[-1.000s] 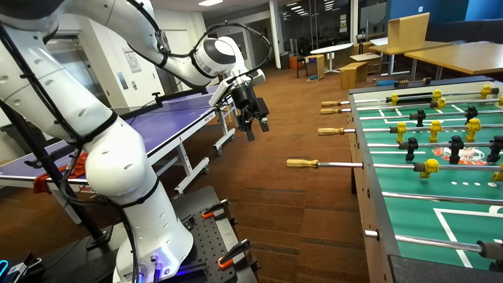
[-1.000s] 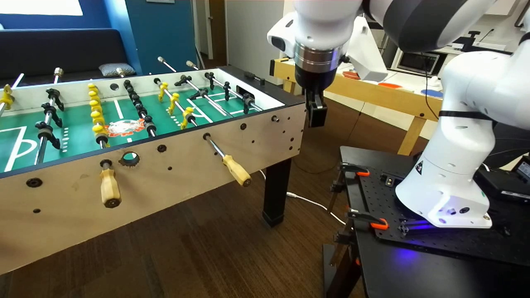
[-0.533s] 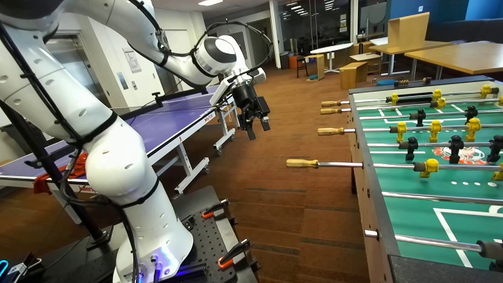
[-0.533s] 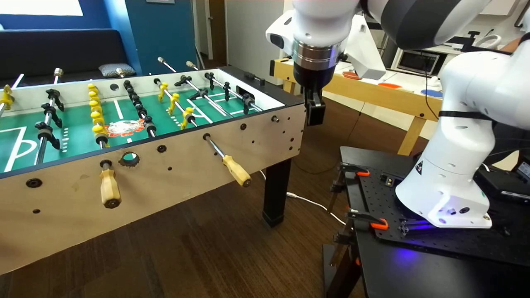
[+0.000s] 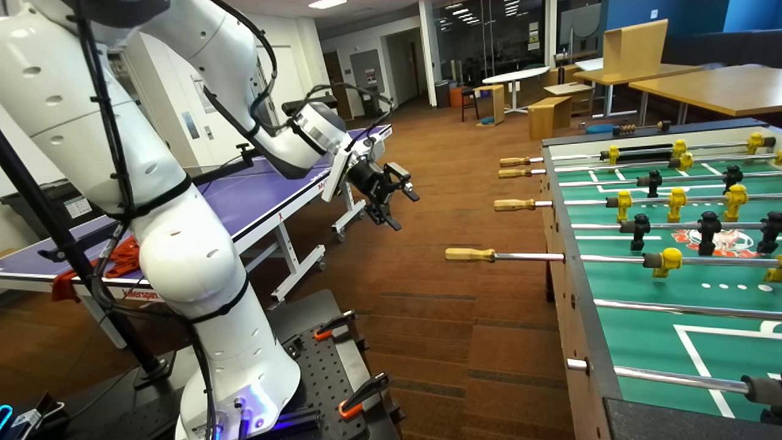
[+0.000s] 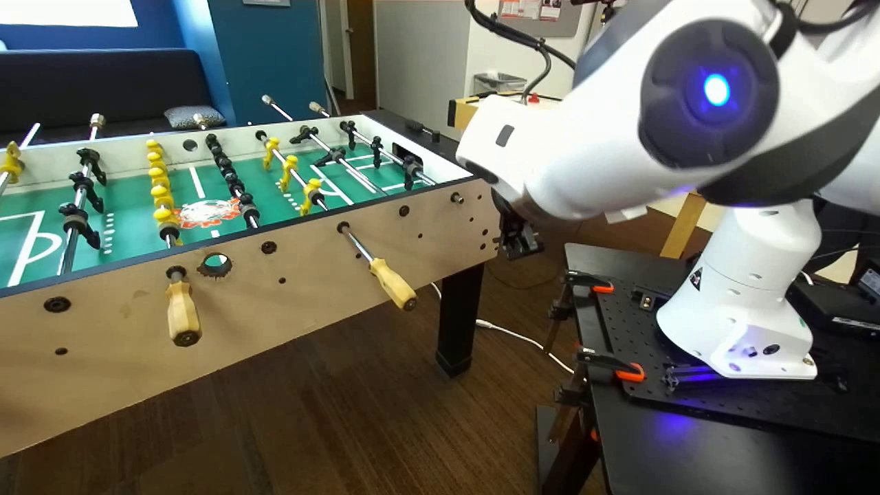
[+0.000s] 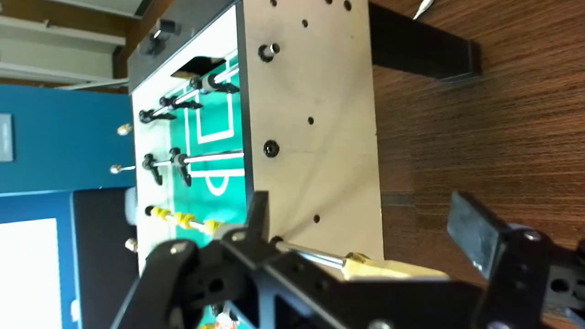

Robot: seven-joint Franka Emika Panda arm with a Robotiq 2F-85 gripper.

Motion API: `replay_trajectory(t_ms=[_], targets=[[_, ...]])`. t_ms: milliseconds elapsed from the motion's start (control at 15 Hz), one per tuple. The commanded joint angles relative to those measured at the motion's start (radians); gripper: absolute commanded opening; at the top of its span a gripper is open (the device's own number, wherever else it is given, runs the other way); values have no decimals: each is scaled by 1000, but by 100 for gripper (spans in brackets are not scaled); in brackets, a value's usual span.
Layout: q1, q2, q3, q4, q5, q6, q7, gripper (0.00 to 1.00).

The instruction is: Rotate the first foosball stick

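Since the foosball bench [image 6: 323,275] is your biggest landmark, start there: the arm [image 5: 183,260] stands beside it, with a gap between them in an exterior view. Your first stick [image 5: 528,256] (guessing it's the one poking out furthest) juts toward the arm's side, its wooden handle [image 5: 469,254] out in open air. The fingers [image 7: 473,236] are spread wide, holding nothing, and apart from the handle in both exterior views. So imo you're at the line-up step, no grasp yet. Wrist view has the handle running roughly along the line from one finger to the other, so next you'd probably want to come down, turn the fingers so they straddle it, squeeze, then twist about the stick's axis.
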Motion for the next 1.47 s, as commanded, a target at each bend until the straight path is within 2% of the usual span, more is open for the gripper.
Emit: replay_trajectory(t_ms=[0, 267, 333, 467, 667, 800, 1067, 1400], targets=[[63, 157, 21, 2, -243, -58, 214, 100], [133, 337, -7, 16, -495, -230, 385, 100], [125, 247, -13, -11, -416, -139, 323, 100], [131, 288, -19, -8, -430, -151, 344, 100], [132, 277, -21, -6, -429, -151, 343, 100], [146, 357, -18, 40, -371, -233, 211, 100], [187, 473, -20, 116, -340, -382, 73, 100], [221, 614, -38, 234, -363, -548, -136, 100]])
